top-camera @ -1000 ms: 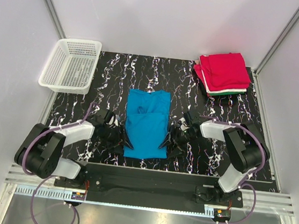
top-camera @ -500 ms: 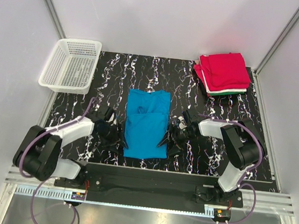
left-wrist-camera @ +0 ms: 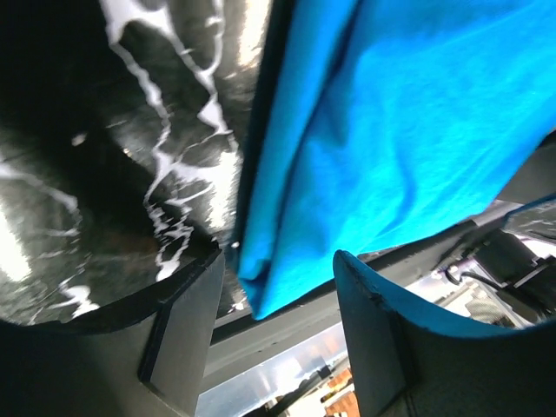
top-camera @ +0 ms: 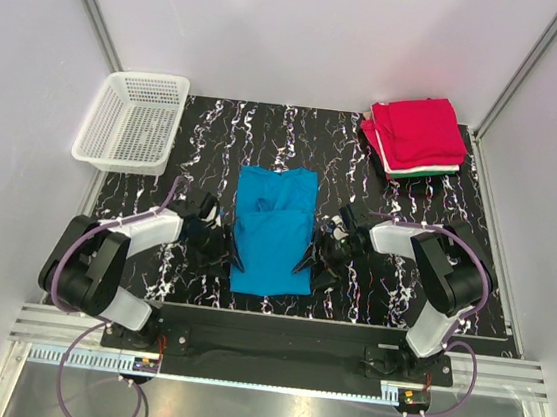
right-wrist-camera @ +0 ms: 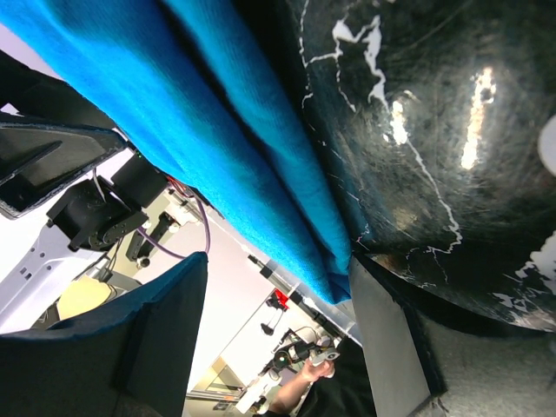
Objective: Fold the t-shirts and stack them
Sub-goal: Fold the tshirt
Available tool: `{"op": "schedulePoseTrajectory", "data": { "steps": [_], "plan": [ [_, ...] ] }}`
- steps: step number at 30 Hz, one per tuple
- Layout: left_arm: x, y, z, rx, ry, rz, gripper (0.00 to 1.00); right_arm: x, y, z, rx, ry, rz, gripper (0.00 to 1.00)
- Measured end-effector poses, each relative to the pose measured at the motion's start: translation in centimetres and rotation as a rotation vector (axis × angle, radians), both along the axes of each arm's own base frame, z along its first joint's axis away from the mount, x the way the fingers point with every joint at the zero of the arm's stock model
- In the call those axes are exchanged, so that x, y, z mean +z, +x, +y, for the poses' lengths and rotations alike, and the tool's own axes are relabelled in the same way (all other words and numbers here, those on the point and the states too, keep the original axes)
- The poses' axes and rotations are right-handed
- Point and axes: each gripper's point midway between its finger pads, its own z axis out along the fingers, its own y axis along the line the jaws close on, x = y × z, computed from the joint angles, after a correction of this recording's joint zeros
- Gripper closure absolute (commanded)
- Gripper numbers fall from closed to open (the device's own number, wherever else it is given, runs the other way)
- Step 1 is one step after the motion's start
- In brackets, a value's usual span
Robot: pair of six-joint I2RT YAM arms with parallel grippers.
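While the blue t-shirt [top-camera: 274, 230] lies folded on the middle of the table [top-camera: 216, 141], the left gripper [top-camera: 230, 253] and the right gripper [top-camera: 305, 264] stand part open at its two near corners, each corner between the jaws.

Left arm [top-camera: 141, 234] and right arm [top-camera: 397, 240] show white shells, black joints, purple cables [top-camera: 61, 373].

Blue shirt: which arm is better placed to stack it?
Right, probably: the stack sits far right on its side, and the right gripper is open at the edge of the blue shirt.
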Motion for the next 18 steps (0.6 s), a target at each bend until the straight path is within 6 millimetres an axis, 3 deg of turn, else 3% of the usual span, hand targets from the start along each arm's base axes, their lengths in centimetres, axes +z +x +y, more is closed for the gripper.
{"op": "schedulePoseTrajectory", "data": {
  "steps": [18],
  "plan": [
    [0.2,-0.3,-2.9,-0.043,-0.163,-0.035,0.41,0.0,1.3,1.2,0.012,0.036,-0.01,0.28]
  ]
}}
